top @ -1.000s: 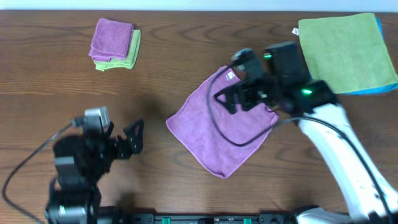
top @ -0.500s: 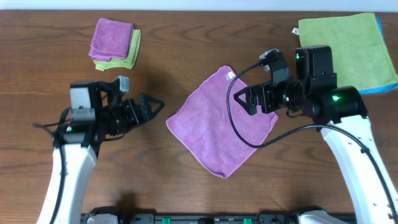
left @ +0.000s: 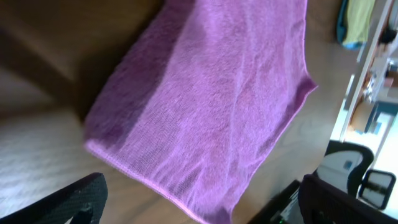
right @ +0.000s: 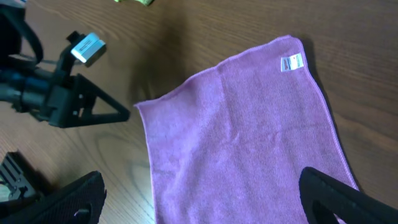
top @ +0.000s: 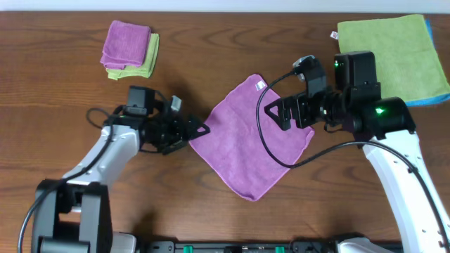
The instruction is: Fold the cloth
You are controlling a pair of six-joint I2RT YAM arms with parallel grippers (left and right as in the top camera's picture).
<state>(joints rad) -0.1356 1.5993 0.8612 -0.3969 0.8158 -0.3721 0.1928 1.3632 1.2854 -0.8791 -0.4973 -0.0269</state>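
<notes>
The cloth [top: 249,137] is lying flat and unfolded, diamond-wise, in the middle of the table [top: 211,42], with its tag [top: 261,86] at the far corner. The left gripper [top: 200,131] is sitting low at the cloth's left corner, tips just beside the edge. The right gripper [top: 275,114] is hovering over the cloth's right half, near the tag corner.

The step in hand appears to be the first pinch for a fold. To do it well, each gripper is probably best taking one corner of the same edge, the left corner and the tag corner. One finger should be sliding under the fabric so that only a single layer is being caught. The lift should be staying low, with the edge kept taut between the two arms, and the corners should be carried across to meet the opposite ones squarely.

Both sets of jaws are standing spread wide and gripping nothing. The left wrist view is showing its fingers far apart with the cloth ahead of them; whether a tip is touching the fabric cannot be told. The right jaws are hanging above the cloth, apparently clear of it.
</notes>
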